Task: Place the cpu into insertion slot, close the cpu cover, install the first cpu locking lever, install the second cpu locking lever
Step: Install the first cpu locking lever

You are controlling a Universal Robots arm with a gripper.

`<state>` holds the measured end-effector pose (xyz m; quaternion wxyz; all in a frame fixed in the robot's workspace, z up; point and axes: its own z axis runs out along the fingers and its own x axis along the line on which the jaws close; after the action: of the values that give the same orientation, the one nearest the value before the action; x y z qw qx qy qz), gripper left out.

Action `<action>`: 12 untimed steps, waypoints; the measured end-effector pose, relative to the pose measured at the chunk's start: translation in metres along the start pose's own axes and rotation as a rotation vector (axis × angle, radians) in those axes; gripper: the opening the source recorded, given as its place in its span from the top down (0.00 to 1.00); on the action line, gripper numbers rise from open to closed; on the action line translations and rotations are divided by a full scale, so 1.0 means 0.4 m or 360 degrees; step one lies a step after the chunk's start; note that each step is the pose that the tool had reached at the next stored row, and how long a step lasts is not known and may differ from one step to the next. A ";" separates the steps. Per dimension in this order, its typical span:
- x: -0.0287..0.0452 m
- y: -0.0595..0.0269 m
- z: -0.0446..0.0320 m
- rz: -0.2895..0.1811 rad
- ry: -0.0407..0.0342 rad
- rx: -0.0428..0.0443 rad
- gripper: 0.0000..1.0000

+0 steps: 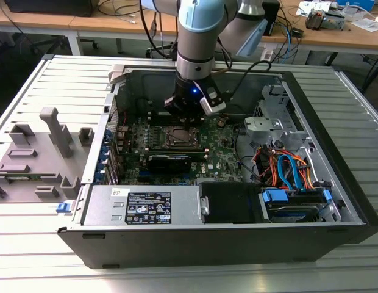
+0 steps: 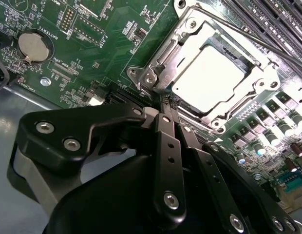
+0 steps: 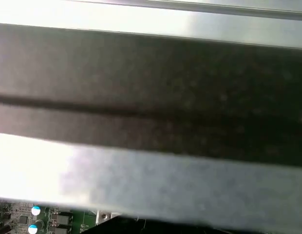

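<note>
CPU seated, cover closed over it.
In the second wrist view the gripper (image 2: 168, 109) fingers are together, empty, just beside the insertion slot (image 2: 197, 36) at the upper right of frame; cpu (image 2: 209, 78) lies inside the cpu cover (image 2: 260, 85).

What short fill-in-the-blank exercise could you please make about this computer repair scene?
1. The cpu lies in the insertion slot on a ____ circuit board.
2. The cpu cover frames the chip and is made of ____.
3. The pincer has its fingers ____ together.

Missing words: green; metal; shut
</note>
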<state>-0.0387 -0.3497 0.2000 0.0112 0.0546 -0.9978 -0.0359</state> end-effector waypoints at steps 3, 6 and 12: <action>-0.011 0.000 0.003 0.0000 0.0011 -0.0006 0.89; -0.021 0.000 0.005 0.0000 0.0015 -0.0007 0.89; -0.014 0.003 0.003 0.0001 0.0060 -0.0031 0.89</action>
<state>-0.0332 -0.3478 0.1986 0.0305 0.0550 -0.9970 -0.0447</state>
